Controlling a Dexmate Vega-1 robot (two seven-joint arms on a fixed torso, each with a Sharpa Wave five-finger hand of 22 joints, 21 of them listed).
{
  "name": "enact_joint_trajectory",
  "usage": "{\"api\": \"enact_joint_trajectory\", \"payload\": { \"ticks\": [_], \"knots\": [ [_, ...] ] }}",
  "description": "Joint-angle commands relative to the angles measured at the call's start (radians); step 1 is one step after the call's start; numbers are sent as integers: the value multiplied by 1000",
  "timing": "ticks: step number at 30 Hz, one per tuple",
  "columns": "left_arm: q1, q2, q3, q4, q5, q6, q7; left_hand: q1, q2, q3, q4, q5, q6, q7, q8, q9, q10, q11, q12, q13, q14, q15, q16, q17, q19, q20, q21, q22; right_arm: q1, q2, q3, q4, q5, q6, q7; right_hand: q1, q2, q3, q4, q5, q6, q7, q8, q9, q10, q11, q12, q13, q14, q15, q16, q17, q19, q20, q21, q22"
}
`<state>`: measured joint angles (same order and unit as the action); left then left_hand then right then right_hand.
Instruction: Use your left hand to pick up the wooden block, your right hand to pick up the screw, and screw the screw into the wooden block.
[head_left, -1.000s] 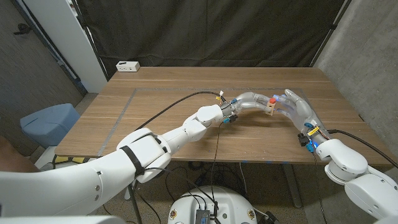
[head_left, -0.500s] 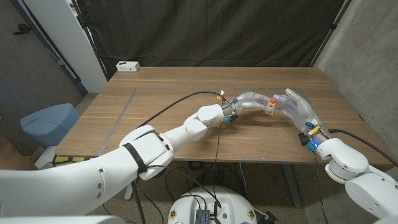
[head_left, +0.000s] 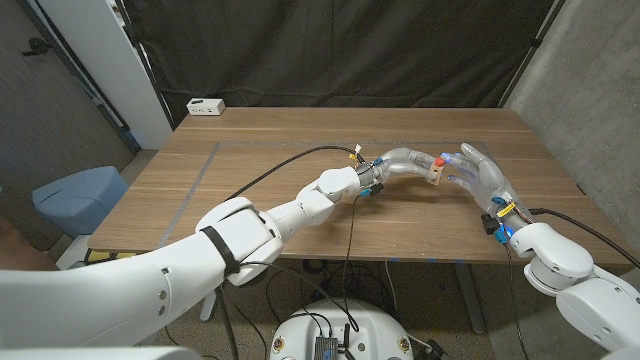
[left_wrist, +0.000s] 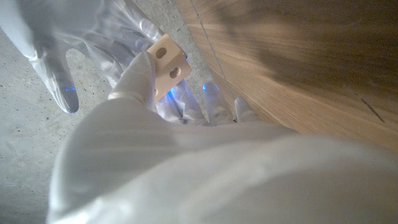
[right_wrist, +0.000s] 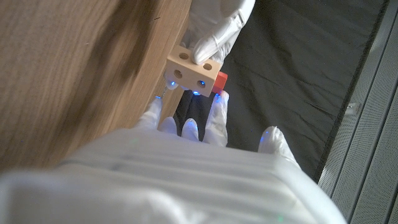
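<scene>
The left robot hand (head_left: 405, 160) reaches across the table (head_left: 250, 200) toward its right half and holds the wooden block (head_left: 436, 172) at its fingertips, lifted clear of the tabletop. In the left wrist view the left robot hand's fingers (left_wrist: 134, 78) press on one face of the wooden block (left_wrist: 168, 62), whose pale side shows two round holes. In the right wrist view the same block (right_wrist: 193, 73) shows holes on two faces, with a white finger of the left robot hand (right_wrist: 214, 34) on top of it.

The right robot hand (head_left: 478, 172) stands just beside the block, facing the left one, its fingers spread at the block's near side. The screw (head_left: 441, 160), with its red head, sits at the block's upper edge between the two hands; in the right wrist view the red screw head (right_wrist: 221, 79) lies against the block just above the right robot hand's fingers (right_wrist: 217, 109). Those fingertips seem to touch it, though the contact itself is partly hidden.

At the table's far left corner lies a small white box (head_left: 205, 106). A black cable (head_left: 280, 170) runs over the tabletop to the left wrist.
</scene>
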<state>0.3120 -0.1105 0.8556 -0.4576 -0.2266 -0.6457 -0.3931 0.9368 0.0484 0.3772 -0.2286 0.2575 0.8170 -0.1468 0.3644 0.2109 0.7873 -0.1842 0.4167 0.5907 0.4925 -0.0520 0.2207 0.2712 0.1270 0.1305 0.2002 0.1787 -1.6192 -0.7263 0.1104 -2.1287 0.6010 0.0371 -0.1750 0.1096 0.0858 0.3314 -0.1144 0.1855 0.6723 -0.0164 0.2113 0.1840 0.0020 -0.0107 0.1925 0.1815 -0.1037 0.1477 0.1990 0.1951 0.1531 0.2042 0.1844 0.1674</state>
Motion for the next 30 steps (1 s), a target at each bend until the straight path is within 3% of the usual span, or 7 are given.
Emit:
{"api": "enact_joint_trajectory", "payload": {
  "ticks": [1, 30],
  "knots": [
    [-5, -5, -2, 15, -3, -2, -1, -77, 92, 80, 75, 8, 79, 31, 10, 6, 6, -1, 38, 4, 7, -51, 5, 4, 8, 2, 6, 4, -6, 2, -1, -5, 3, -10, -11, 2, 6, 2, 1, 5, 19, 5, 9, 4, 12, -5, 8, 3, 8, -1, 7, 2, 3, -2, 6, 4],
    [-15, -6, -9, 39, -14, -6, -17, -78, 93, 80, 76, 8, 80, 32, 10, 6, 7, 0, 39, 4, 8, -52, 5, 5, 8, 2, 6, 4, -4, 6, -14, -20, -1, -14, -22, 10, 13, 10, -1, 5, 163, 38, 37, 6, 97, -6, 23, 2, 47, -7, 16, -1, 25, -8, 10, 3]
  ]
}}
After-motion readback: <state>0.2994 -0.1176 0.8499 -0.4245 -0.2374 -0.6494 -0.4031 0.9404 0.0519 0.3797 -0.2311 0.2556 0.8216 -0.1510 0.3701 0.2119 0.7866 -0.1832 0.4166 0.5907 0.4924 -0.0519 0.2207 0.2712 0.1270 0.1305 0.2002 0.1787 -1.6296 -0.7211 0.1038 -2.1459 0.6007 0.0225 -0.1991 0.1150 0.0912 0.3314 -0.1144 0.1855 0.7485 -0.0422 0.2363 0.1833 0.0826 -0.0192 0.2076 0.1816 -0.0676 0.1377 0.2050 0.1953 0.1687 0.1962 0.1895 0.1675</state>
